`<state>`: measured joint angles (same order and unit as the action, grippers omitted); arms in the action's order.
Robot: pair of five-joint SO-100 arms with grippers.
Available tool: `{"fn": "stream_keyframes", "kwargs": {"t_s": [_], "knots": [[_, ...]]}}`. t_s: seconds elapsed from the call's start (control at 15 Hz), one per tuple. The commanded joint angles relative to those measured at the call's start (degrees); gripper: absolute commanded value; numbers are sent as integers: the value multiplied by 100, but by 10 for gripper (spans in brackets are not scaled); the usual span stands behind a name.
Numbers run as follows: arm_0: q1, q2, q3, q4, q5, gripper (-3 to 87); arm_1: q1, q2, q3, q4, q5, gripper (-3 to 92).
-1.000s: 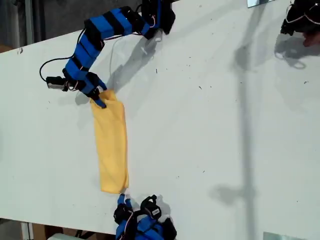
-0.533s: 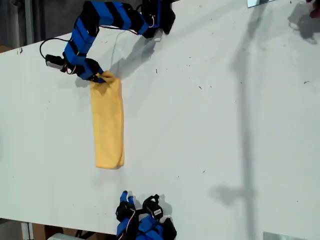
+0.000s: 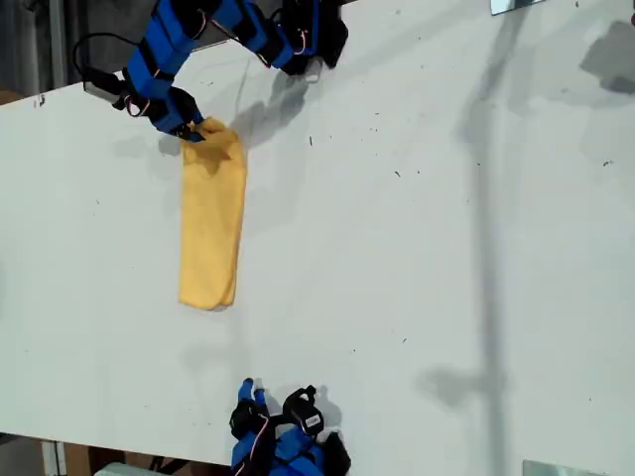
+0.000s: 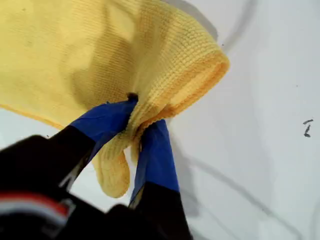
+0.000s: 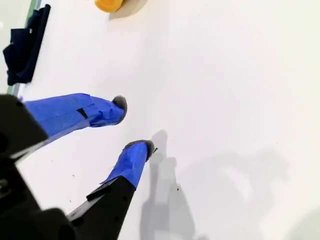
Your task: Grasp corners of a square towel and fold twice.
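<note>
The square towel lies as a long, narrow, folded yellow-orange strip on the white table, in the exterior view's left half. My first gripper is shut on the strip's far end, lifting it slightly. The first wrist view shows the blue fingers pinching a bunched hem of the towel, with my first gripper closed around it. My second gripper rests near the table's front edge, apart from the strip's near end. Its jaws stand open and empty, with the towel's tip far off.
The first arm's base sits at the table's far edge. A dark blue object lies beside the table edge in the second wrist view. Small dark specks mark the tabletop, and long shadows cross the exterior view's right half.
My first gripper has pulled the towel toward the table's far edge, so its near end slid away from my second gripper. A dark shape at the exterior view's upper right has left the picture.
</note>
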<state>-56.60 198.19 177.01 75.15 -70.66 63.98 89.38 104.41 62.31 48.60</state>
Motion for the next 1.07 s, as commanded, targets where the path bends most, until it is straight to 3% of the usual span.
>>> {"fn": "stream_keyframes", "kwargs": {"t_s": [0.0, 0.2, 0.4, 0.53, 0.67, 1.0], "knots": [[44, 35, 18, 44, -44, 106, -272, 773, -686, 185, 246, -1], [-9, 35, 44, 44, -97, 106, -1283, 949, -1336, -888, -325, -1], [0, 35, 44, 44, -97, 106, -2285, -475, -3270, -1020, -870, -1], [9, 35, 44, 44, -105, 106, -2786, -1362, -4157, -1573, -1134, -1], [9, 35, 44, 44, -105, 106, -2979, -2294, -4772, -2136, -1099, -1], [18, 35, 44, 44, -97, 106, -2777, -3401, -5370, -2566, -967, -1]]}}
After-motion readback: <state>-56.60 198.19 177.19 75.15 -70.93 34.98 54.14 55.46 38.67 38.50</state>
